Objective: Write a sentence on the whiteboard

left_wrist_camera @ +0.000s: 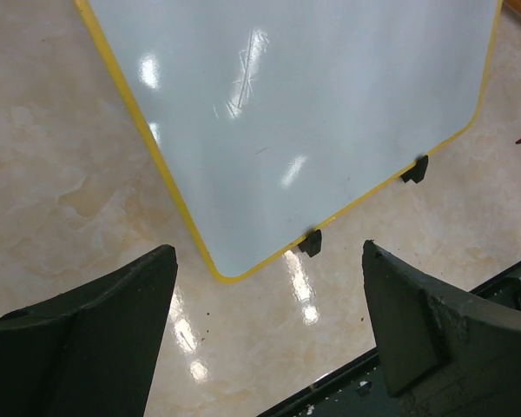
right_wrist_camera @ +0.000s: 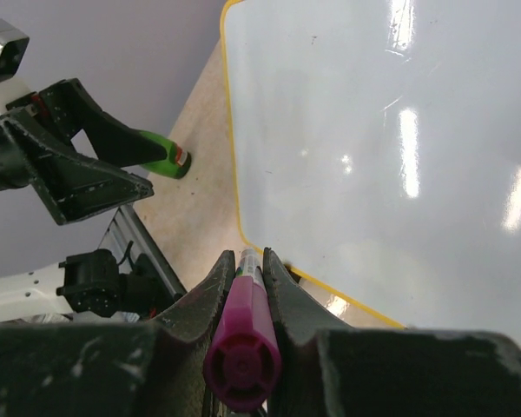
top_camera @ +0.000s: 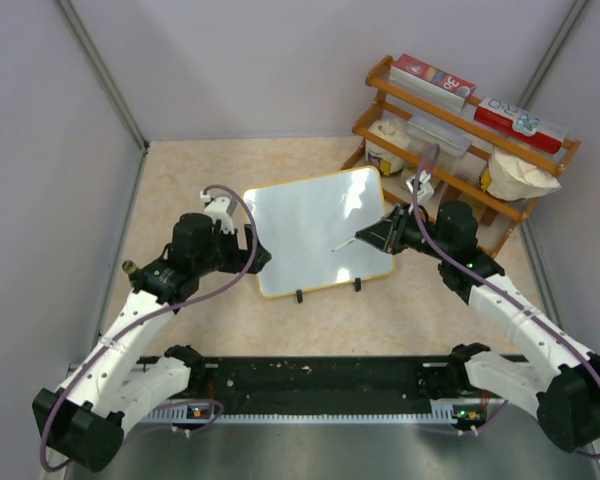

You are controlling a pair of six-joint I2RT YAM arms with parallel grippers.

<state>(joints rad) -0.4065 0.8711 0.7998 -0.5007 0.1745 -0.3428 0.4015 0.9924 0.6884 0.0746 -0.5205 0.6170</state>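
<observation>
The whiteboard (top_camera: 315,230) lies flat in the middle of the table, white with a yellow frame and two black clip feet on its near edge. It also shows in the left wrist view (left_wrist_camera: 313,113) and the right wrist view (right_wrist_camera: 373,130). Its surface looks blank apart from faint smudges. My right gripper (top_camera: 368,238) is shut on a marker (right_wrist_camera: 243,347) with a magenta end, its tip pointing over the board's right part. In the right wrist view the gripper (right_wrist_camera: 247,257) hangs above the board's right part. My left gripper (top_camera: 255,255) is open and empty at the board's left near corner (left_wrist_camera: 269,261).
A wooden shelf (top_camera: 460,180) with boxes, a tub and a white bag stands at the back right, close behind my right arm. A small green cylinder (right_wrist_camera: 161,161) lies near the left arm. A black rail (top_camera: 320,380) runs along the near edge. Grey walls close in both sides.
</observation>
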